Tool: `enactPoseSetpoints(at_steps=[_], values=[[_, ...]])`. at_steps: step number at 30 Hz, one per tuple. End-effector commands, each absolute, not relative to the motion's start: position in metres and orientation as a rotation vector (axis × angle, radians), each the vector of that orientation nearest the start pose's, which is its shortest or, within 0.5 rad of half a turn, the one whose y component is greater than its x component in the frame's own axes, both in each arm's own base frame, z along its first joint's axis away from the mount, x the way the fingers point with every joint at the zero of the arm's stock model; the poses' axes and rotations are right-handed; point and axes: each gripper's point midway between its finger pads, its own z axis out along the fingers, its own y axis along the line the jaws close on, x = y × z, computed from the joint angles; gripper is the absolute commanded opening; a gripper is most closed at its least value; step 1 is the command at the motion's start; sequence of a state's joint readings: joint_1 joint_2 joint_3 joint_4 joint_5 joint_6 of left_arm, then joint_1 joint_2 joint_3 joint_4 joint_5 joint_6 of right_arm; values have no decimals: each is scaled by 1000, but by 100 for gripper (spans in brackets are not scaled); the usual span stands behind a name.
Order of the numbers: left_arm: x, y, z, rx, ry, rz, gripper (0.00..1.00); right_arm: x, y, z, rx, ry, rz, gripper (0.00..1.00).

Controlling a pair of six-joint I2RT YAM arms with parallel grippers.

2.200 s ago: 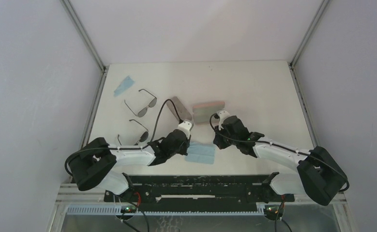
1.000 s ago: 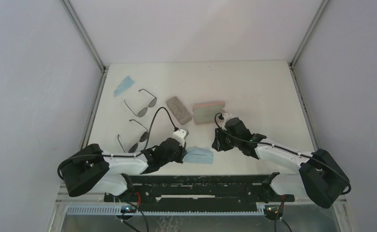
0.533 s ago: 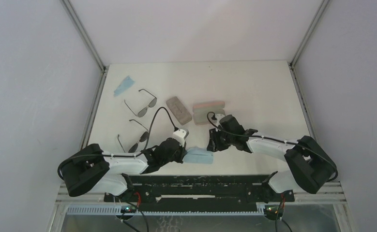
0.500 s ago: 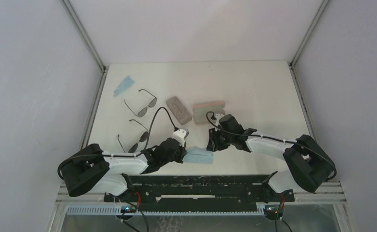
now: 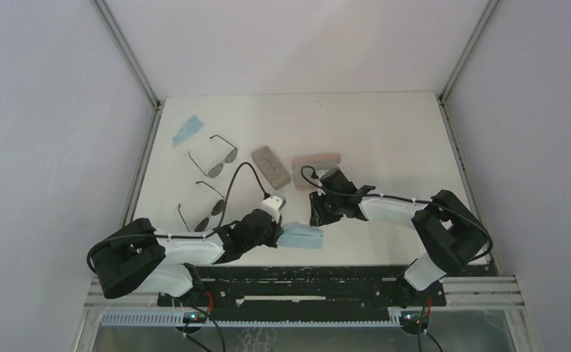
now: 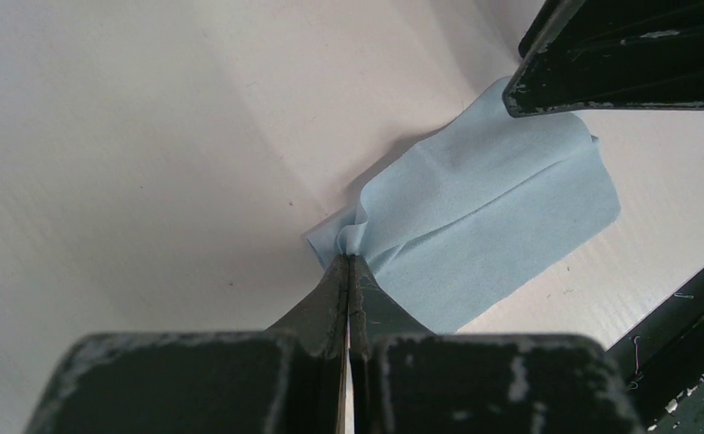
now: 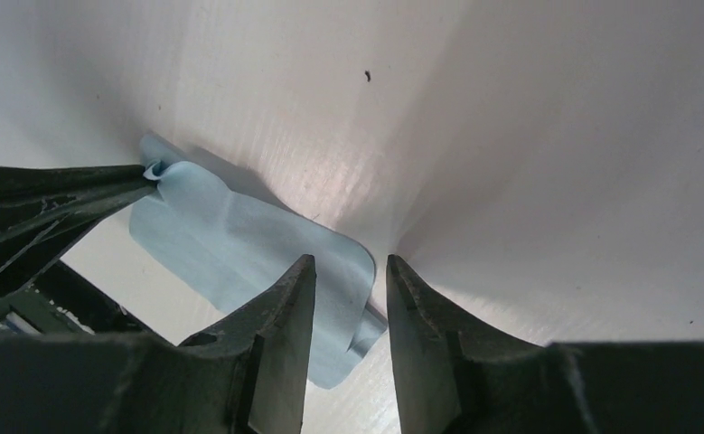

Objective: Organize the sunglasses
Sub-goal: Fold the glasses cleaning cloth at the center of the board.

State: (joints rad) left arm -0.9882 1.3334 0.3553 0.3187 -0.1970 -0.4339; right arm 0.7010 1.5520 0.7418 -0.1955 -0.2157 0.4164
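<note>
Nothing is stowed yet: both black wire-framed sunglasses [image 5: 216, 157] lie left on the tabletop [image 5: 385, 125], your left jaws pinch the near light blue cloth [image 6: 483, 217], and your right jaws stand part-spread at its edge.

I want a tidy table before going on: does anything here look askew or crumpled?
The blue cloth at the near edge of the table looks odd: its corner is puckered where the left hand pinches it shut, and a crease runs across it. The right hand stands open over its opposite end.
</note>
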Motion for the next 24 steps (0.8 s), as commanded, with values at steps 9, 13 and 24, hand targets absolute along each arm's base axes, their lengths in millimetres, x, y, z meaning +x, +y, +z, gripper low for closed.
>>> enactPoseSetpoints(at_steps=[9, 13, 24], values=[[188, -260, 27, 507, 2184, -598, 0, 211, 250, 12, -545, 2715, 471, 28], [188, -260, 27, 507, 2184, -600, 0, 207, 248, 8, -559, 2732, 436, 22], [189, -261, 30, 506, 2178, -604, 0, 216, 255, 19, -550, 2667, 460, 0]])
